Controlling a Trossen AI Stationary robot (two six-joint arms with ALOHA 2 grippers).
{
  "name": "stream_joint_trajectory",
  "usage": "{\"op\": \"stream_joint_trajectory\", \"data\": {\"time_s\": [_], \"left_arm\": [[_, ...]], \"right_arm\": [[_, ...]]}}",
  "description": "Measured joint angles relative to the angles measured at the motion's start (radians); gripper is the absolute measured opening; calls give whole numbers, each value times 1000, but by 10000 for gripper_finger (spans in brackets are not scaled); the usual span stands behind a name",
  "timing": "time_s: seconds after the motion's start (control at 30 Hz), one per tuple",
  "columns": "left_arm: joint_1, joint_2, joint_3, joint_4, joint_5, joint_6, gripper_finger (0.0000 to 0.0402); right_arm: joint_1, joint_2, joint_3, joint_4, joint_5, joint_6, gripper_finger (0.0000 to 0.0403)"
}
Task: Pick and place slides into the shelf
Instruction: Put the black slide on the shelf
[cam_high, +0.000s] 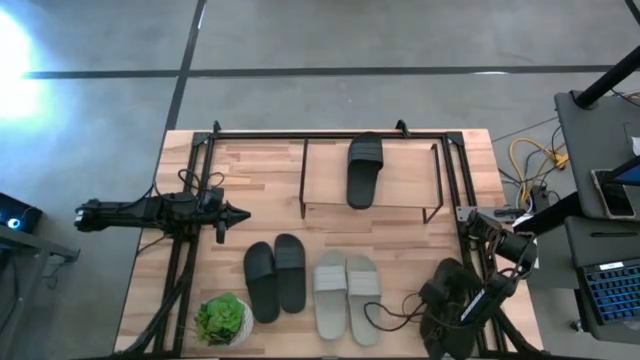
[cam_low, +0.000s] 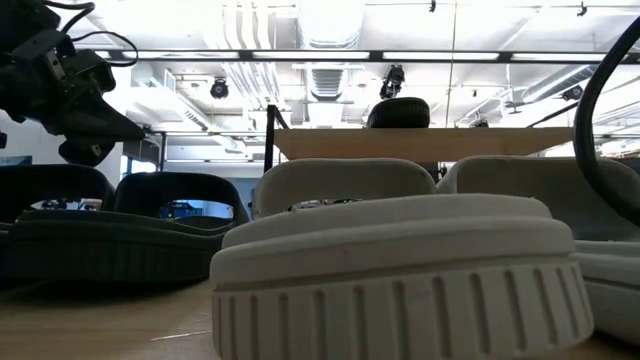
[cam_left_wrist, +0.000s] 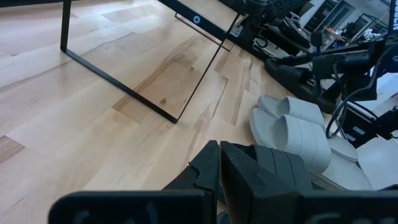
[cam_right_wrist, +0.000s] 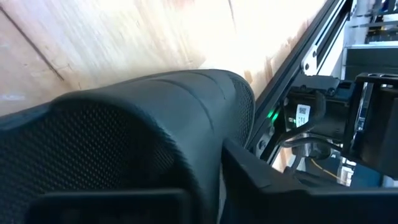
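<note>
A: How many slides do we count?

B: We see seven. One dark slide (cam_high: 365, 170) lies alone on the wooden top of the shelf (cam_high: 415, 185), at the far middle of the table (cam_high: 260, 160). One black pair (cam_high: 275, 278) lies side by side on the table in front of the shelf, and just to its right lies one light grey pair (cam_high: 347, 295). One more dark pair (cam_high: 452, 305) is at the near right corner of the table.

A: And the grippers?

B: We have two. The right gripper (cam_high: 470, 312) is down on that dark pair at the corner. In the right wrist view its fingers are closed tight on the strap of the dark sandal (cam_right_wrist: 143, 124), so we say it holds it. The left gripper (cam_high: 232, 213) hangs over the left part of the table, near the left end of the shelf, closed completely and holding nothing.

A: Anything else?

B: One green potted plant (cam_high: 223, 320) stands at the near left, beside the black pair. One laptop (cam_high: 610, 290) is off the table on the right.
</note>
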Motion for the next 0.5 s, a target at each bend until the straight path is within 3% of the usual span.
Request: {"op": "stream_joint_trajectory", "data": {"time_s": [0.3,0.5], "left_arm": [[0,0,0,0,0,0,0],[0,0,0,0,0,0,0]], "right_arm": [[-21,-43,0,-13,40,2,11],[-83,-74,41,-15,219,-56,10]]}}
